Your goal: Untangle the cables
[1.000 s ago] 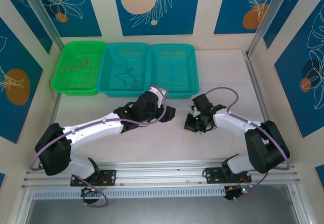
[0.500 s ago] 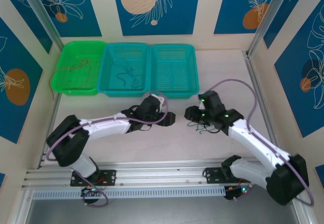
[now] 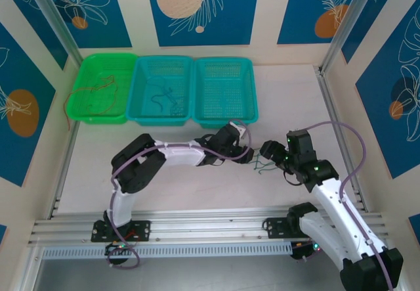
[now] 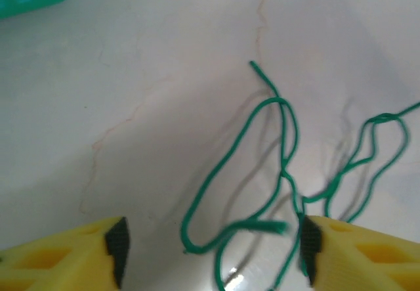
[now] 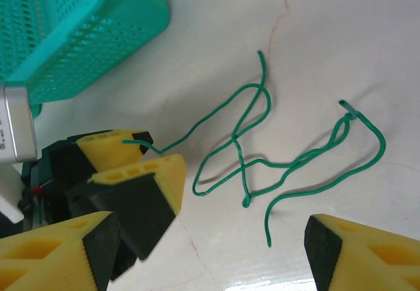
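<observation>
1. Everything is carried by the counter (image 3: 289,94). A green basket (image 3: 105,56) and two teal baskets (image 3: 161,59) are lined up along its far edge.
2. The left claw (image 4: 213,248) is spread open with nothing pinched. A loop of the green cables (image 4: 226,166) is straddled by its fingers, so it's reckoned the nearer one for the next grab.
3. The right claw (image 5: 210,248) is released too, opened wide, nothing held. The tangle is found just ahead of its fingertips, not between them.
4. The green cables are laid flat on the counter, in front of the right teal basket (image 3: 223,61), between both claws. The long axis is run roughly claw to claw. Loose ends are pointed toward the baskets and back toward the arms. The crossing mid-tangle probably needs pulling apart sideways.
</observation>
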Robot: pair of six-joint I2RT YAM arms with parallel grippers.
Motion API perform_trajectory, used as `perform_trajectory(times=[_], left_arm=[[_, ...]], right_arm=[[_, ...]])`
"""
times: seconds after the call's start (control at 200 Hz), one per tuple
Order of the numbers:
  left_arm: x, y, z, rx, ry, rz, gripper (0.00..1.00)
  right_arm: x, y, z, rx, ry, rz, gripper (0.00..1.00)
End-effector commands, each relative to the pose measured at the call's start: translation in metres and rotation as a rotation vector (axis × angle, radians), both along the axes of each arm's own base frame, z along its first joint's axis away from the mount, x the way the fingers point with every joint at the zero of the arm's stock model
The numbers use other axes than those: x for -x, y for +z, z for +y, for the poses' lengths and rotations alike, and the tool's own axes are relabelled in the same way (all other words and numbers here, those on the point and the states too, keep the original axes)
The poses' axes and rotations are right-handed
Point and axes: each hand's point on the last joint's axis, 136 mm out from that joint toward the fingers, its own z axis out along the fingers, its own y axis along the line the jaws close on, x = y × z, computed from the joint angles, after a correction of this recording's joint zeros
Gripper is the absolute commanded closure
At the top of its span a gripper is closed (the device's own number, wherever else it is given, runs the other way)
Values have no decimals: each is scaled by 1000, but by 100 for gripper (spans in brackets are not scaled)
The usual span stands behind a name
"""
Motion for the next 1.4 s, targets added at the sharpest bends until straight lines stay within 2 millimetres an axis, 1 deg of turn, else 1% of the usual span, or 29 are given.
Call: perform_trajectory(times=[0.0,0.085,0.145,0.185,0.28,0.375,0.405,0.47,0.555,0.61,0.675,0.715,0.76,0.775,0.85,0.915,0.99,1.03,1.075,1.14,1.225,1.255,1.3,1.395], left_arm=[[-13,6,-3,-46,37,-40,49],[-13,9,-2,-42,36,-42,76],[-12,13,-2,-39,33,-41,92],[-10,13,0,-43,29,-40,100],[-6,16,4,-47,21,-36,100],[-2,21,10,-38,23,-33,100],[0,24,13,-36,25,-35,100],[3,29,21,-34,33,-42,100],[10,37,33,-26,36,-53,100],[16,42,42,-23,33,-59,100],[23,46,54,-21,37,-58,100],[27,47,62,-21,47,-54,100],[30,47,73,-23,64,-47,100],[31,46,78,-25,74,-45,100],[35,43,100,-42,115,-38,100],[37,42,118,-59,146,-47,100],[39,38,132,-82,160,-51,100],[40,37,135,-88,160,-53,100],[41,33,136,-95,158,-49,100],[41,27,134,-96,153,-41,100],[39,21,131,-90,158,-33,100],[38,20,129,-88,160,-30,100],[37,19,128,-86,165,-27,100],[35,20,126,-76,167,-31,100]], right_arm=[[6,-20,-2,-8,-30,70,24],[6,-32,-3,-8,-58,133,25],[9,-42,-11,16,-124,202,25],[9,-47,-14,31,-148,235,25],[2,-55,-9,28,-147,284,25],[-3,-73,-3,18,-154,364,25],[-5,-78,-4,30,-162,381,26],[-8,-91,-13,85,-202,428,27],[-9,-106,-26,110,-276,483,34],[-11,-112,-31,86,-305,496,41],[-14,-116,-34,55,-326,489,54],[-16,-117,-38,44,-348,482,64],[-16,-118,-42,35,-363,477,81],[-16,-118,-44,36,-370,477,84],[-15,-119,-53,32,-399,465,89],[-15,-118,-61,30,-421,448,91],[-19,-110,-64,26,-413,413,92],[-25,-103,-58,25,-360,376,91],[-35,-91,-44,9,-256,320,86],[-44,-72,-9,-65,-67,256,79],[-43,-45,43,-235,167,213,68],[-41,-36,59,-276,236,199,64],[-37,-28,73,-291,292,191,55],[-30,-21,92,-229,358,138,32]])
